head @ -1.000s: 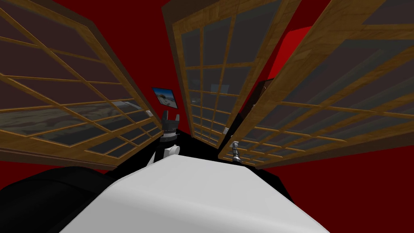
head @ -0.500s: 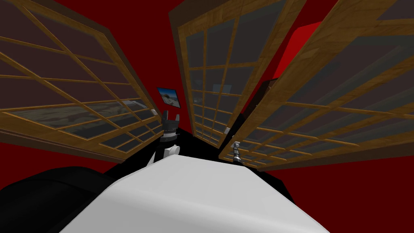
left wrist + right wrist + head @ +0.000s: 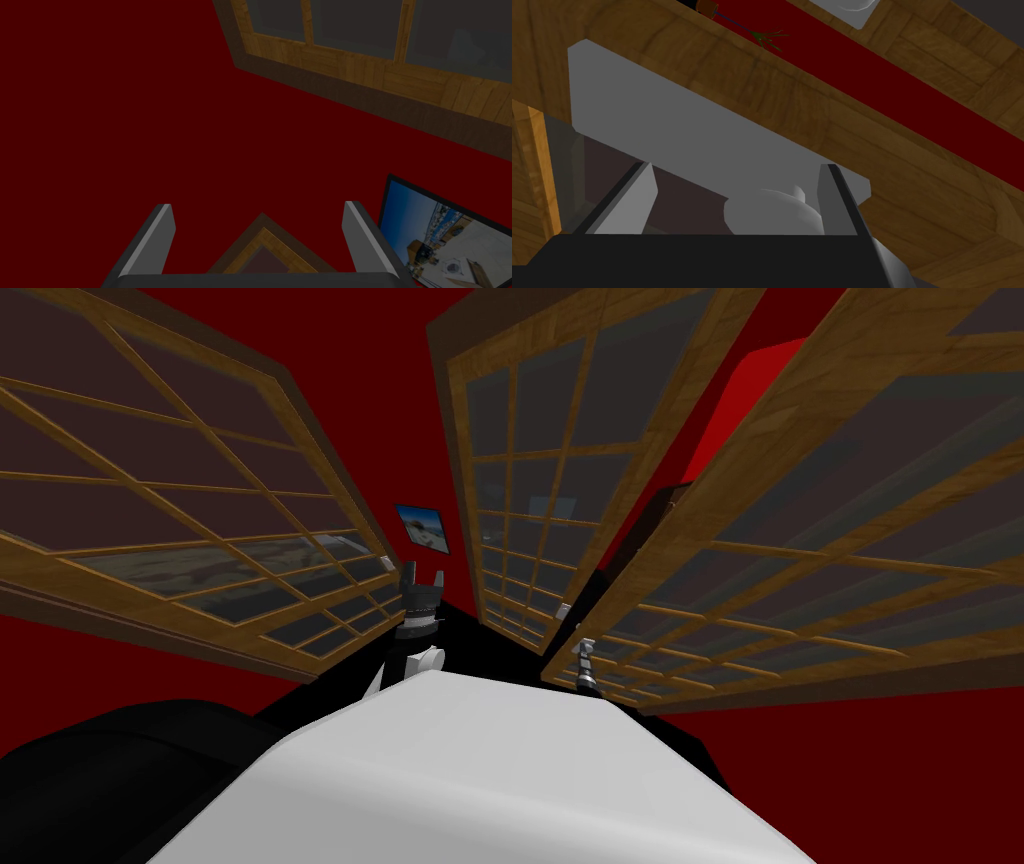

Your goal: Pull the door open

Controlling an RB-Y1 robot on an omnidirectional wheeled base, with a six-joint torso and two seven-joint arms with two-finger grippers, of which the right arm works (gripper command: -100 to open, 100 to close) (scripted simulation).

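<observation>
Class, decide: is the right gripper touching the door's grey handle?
Cannot tell. In the right wrist view the handle sits between the right gripper's open fingers, meeting one finger's edge, yet overlap may hide a gap.

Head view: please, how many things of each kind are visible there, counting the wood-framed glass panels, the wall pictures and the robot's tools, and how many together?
Wood-framed glass panels: 3 (left, middle, right)
Wall picture: 1
Tools: 2 (left tool, right tool)
Total: 6
</observation>
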